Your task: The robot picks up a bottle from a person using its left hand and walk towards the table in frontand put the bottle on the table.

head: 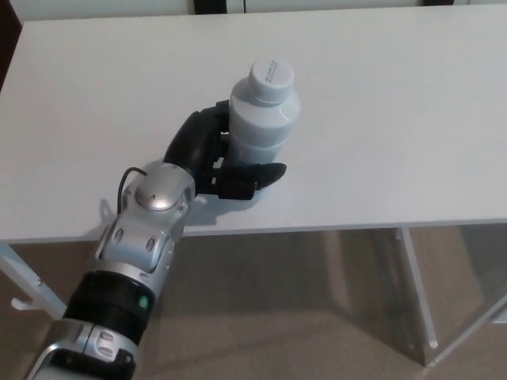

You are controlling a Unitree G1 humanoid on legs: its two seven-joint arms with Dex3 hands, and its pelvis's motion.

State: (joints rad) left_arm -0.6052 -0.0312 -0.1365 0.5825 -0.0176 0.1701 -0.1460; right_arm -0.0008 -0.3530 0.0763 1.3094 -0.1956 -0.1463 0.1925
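From the left of my view, my left arm (146, 226) reaches in across the near edge of the table (396, 158), its silver wrist just over that edge. Further in over the table, my left hand (215, 157) is wrapped around the bottle (265, 120). The thumb lies low across its front and the fingers (194, 134) curl round the side away from the table's right end. The bottle stands upright over the table, a little in from the near edge and roughly midway along it. The hand hides its base, so I cannot tell whether it is resting on the top or hanging just above.

The bottle looks like stiff white plastic with a smooth body and a wide screw cap (271, 77) that is shut. I judge it rigid enough to take a firm squeeze, and smooth enough to slide in the hand if the squeeze eases before the base is down. Its weight is unknown because I cannot see through the wall. The lower body, where I hold it now, seems the best place, since it keeps the hand under the shoulder and clear of the cap. My right hand is out of view.
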